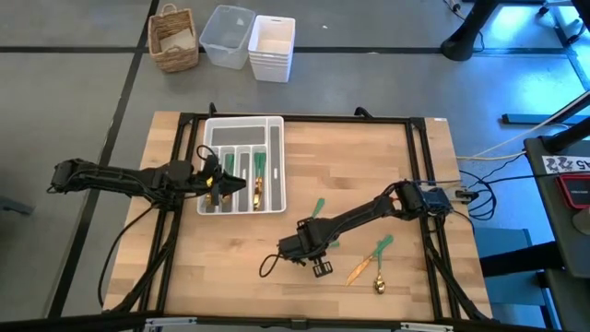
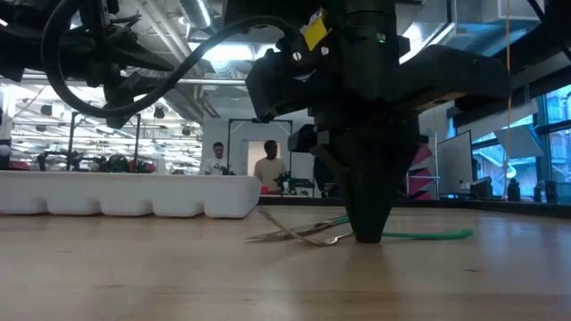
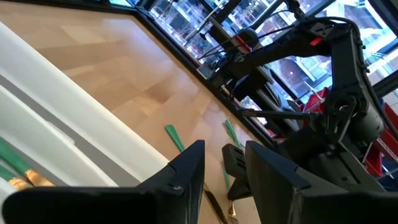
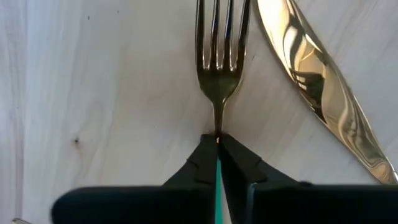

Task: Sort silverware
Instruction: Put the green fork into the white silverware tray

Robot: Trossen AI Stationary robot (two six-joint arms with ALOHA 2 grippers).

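On the left, the left tool (image 1: 224,182) hangs over the near edge of the white tray (image 1: 273,129), its fingers (image 3: 186,171) spread apart with nothing between them. Inside the tray, a few pieces with green handles and gold heads (image 1: 258,181) already lie in the long slots, so part of the sorting looks done. Toward the middle of the tabletop (image 1: 369,157), the right tool (image 1: 320,267) is pressed down to the wood, its fingers closed on the slim green neck of a fork (image 4: 219,68), just behind the tines; the fork lies flat on the boards, not yet lifted. A gold knife (image 4: 317,87) lies just beside the fork in the right wrist view. Farther right, another knife and a spoon (image 1: 369,265) rest together near the front edge, their green handles pointing away. So at least several pieces are left on the tabletop, and the task seems somewhere around its middle.
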